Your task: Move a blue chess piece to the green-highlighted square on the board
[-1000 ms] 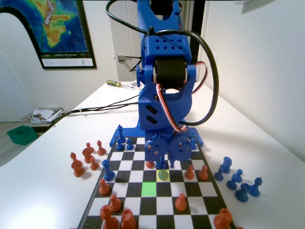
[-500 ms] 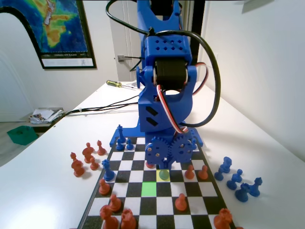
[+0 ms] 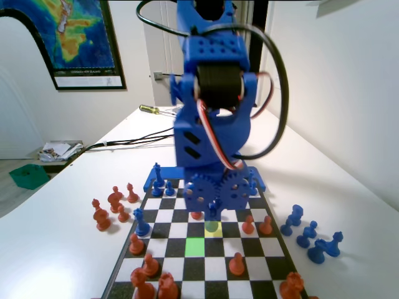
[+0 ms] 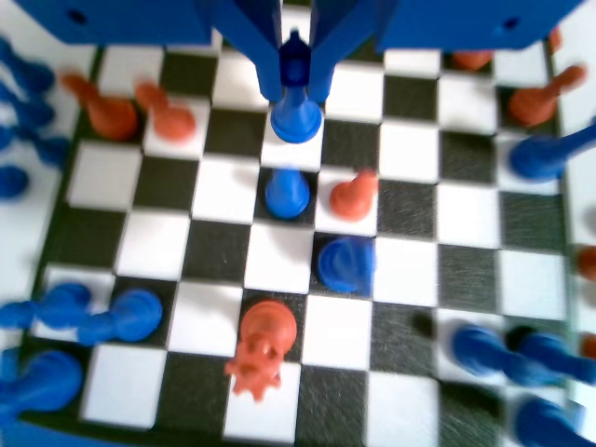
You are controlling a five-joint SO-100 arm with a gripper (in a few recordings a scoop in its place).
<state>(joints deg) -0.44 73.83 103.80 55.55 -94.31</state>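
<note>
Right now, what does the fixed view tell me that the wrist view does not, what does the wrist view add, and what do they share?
Fixed view: the green square and, diagonally next to it, the yellow square; the claw hangs above the yellow one.
Wrist view: the two jaws pinch the taller blue piece at its head, and a red pawn stands close by.
Shared: the board, the claw and the piece in it.
</note>
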